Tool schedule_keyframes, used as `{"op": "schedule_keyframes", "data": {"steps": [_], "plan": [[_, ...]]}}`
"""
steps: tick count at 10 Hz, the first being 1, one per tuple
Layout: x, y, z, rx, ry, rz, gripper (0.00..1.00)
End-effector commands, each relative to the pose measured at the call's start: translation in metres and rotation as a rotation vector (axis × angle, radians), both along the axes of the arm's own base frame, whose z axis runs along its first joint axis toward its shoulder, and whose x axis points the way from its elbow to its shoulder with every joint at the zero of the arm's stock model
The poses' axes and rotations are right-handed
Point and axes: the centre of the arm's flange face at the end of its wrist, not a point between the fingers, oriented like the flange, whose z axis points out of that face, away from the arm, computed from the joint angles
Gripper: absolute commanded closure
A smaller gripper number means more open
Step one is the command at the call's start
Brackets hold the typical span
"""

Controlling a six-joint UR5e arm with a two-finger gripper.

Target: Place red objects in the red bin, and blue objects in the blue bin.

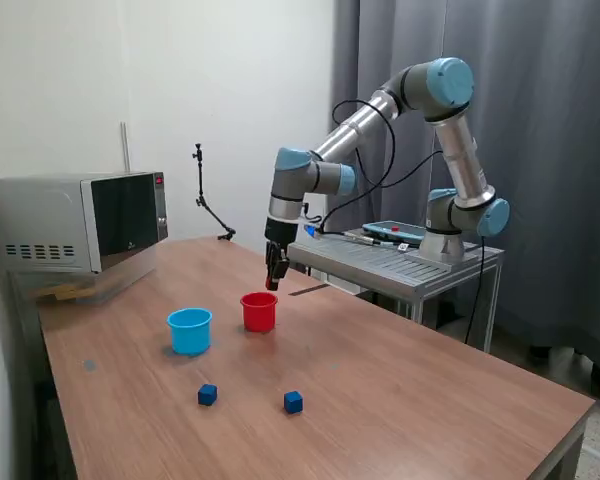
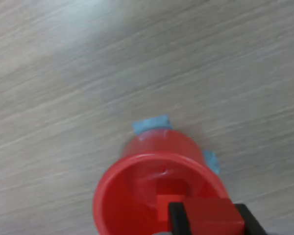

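The red bin (image 1: 259, 311) stands on the wooden table, with the light blue bin (image 1: 190, 330) beside it toward the exterior view's left. My gripper (image 1: 275, 278) hangs just above the red bin's rim. In the wrist view my gripper (image 2: 210, 219) is shut on a red cube (image 2: 210, 213) over the open red bin (image 2: 137, 196). A second red shape (image 2: 164, 203) lies inside the bin, too blurred to name. Two dark blue cubes (image 1: 208, 395) (image 1: 293, 402) lie on the table nearer the front.
A microwave (image 1: 80, 225) sits at the table's back on the exterior view's left. A metal stand (image 1: 400, 262) bearing the arm's base is on the right. A thin black tripod (image 1: 208, 205) stands at the back. Blue tape bits (image 2: 151, 125) lie by the red bin's foot.
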Motion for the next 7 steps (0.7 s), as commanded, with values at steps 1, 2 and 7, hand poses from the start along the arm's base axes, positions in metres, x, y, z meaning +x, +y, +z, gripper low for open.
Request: {"op": "schedule_keyframes", "data": {"steps": [1,2,7], "plan": [[-0.001,0.021,0.003,0.001,-0.001,-0.031,1.0],[-0.003,0.025,0.003,0.002,0.002,-0.035,1.0],[-0.011,0.029,-0.005,-0.004,-0.014,-0.034,1.0]]}}
